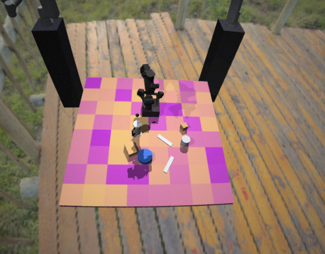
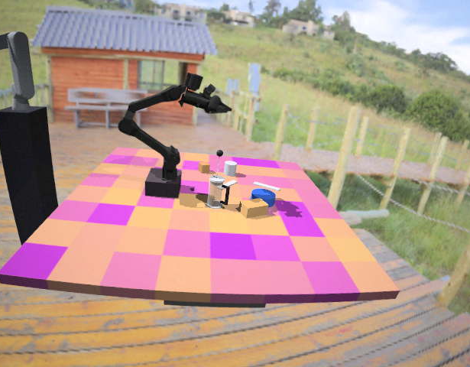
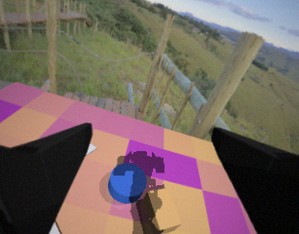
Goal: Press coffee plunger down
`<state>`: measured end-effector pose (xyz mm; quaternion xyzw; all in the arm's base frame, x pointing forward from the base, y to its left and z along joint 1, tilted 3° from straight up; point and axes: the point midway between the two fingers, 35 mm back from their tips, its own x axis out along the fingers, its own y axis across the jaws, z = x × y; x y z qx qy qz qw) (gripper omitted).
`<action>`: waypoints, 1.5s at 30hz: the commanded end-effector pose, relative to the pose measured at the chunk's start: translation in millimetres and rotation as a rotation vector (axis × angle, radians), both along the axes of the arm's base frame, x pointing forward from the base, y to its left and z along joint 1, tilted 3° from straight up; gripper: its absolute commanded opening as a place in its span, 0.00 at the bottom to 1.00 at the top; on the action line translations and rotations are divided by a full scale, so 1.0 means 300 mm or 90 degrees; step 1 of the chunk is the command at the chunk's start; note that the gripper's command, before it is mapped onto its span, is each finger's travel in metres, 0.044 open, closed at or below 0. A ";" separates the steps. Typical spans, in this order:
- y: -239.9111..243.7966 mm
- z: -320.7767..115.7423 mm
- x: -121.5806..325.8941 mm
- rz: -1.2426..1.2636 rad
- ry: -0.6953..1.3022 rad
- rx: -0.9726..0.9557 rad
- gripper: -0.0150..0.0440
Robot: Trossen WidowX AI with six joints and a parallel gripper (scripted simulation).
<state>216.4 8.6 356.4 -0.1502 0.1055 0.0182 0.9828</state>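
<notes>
Weathered wooden decking with peeling yellow paint surrounds the bench [image 2: 187, 245], a flat slab with a matte checker of pink, orange and purple squares. Coffee press [image 2: 215, 192], a clear glass cylinder with a metal frame and black handle, stands upright near the bench middle, just in front of the arm's black box base [image 2: 162, 183]. Its plunger [image 2: 218, 153], a thin rod with a round black knob, sticks up high above the lid, not pressed. Gripper [image 2: 223, 106] hangs well above the press, angled slightly down, jaws wide apart and holding nothing; in the wrist view the two dark pointed fingers frame a blue disc [image 3: 128, 182]. Blue disc sits flat, touching or just beside a tan block [image 2: 254, 207]. Nearby: white cylinder [image 2: 229, 168] upright, small tan cube [image 2: 204, 167], two flat white bars [image 1: 165, 139] [image 1: 168, 164] lying apart. Two tall black rectangular posts [image 1: 57, 60] stand at the bench's far corners.
</notes>
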 end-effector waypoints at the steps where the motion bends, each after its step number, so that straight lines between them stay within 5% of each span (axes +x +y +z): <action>1: -0.135 -0.145 -0.072 -0.175 0.087 0.105 1.00; 5: -0.232 -0.254 -0.157 -0.331 0.138 0.186 1.00; 17: -0.253 -0.453 -0.162 -0.347 0.138 0.191 1.00; 45: -0.303 -0.509 -0.067 -0.351 0.135 0.191 1.00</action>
